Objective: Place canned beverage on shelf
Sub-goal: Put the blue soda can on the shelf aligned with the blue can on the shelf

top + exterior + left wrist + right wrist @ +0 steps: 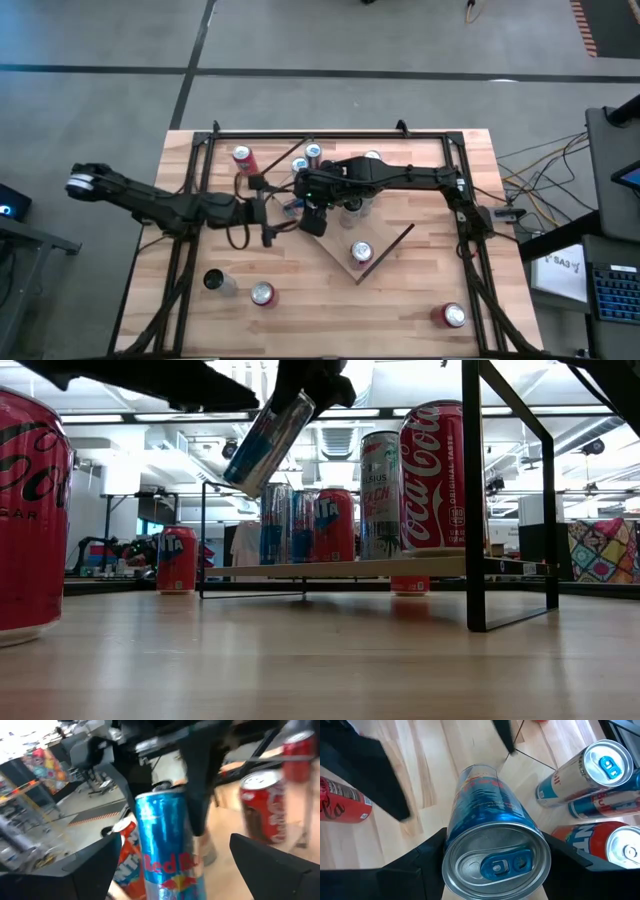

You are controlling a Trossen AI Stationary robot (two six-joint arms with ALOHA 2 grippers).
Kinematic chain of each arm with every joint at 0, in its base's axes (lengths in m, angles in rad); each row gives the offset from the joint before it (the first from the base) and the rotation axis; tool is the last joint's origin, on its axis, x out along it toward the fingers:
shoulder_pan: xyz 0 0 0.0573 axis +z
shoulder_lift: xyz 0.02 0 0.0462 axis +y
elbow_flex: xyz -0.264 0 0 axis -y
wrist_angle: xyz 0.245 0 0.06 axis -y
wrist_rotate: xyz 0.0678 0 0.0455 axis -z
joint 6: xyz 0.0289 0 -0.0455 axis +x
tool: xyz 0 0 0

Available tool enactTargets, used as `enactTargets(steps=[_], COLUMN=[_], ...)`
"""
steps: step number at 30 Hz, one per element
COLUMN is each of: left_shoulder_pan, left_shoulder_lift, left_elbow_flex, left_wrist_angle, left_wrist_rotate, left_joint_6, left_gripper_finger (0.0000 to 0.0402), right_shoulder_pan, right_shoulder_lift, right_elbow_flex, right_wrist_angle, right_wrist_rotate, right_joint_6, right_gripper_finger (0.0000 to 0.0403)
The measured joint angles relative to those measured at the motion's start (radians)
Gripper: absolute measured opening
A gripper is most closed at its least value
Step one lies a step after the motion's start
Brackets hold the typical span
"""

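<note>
A tall blue Red Bull can hangs tilted in the air above the table, with my right gripper shut on it. My left gripper is open. Its two fingers stand wide on either side of the can's lower body, with a gap on each side. The shelf, a light-wood board with a dark rim, lies right of the grippers. It carries a Coca-Cola can and several other cans. In the high view both grippers meet near the table's middle. My right gripper pinches the can's side wall just below its top rim between its two fingers, one on each side. The fingers slant down from above. The can hangs tilted below them, its bottom end lowest and clear of the table.
Loose cans stand on the table: a red one at the far left, two near the front left, one at the front right. A black frame rises around the work area. A big red can stands close to the low camera.
</note>
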Motion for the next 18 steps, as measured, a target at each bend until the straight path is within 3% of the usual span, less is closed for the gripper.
enactTargets(steps=[12,18], left_shoulder_pan=[0.035,0.053], left_shoulder_lift=[0.144,0.177], left_elbow_flex=[0.06,0.064], left_wrist_angle=[-0.056,-0.072], left_wrist_rotate=[-0.027,-0.029], left_joint_6=[0.0,0.018], left_gripper_finger=[0.0354,0.0325], right_shoulder_pan=[0.0,0.0], right_shoulder_lift=[0.0,0.0], right_elbow_flex=[0.0,0.0], right_wrist_angle=[0.0,0.0], right_wrist_rotate=[0.0,0.0], right_joint_6=[0.001,0.002], right_gripper_finger=[0.0238,0.0241])
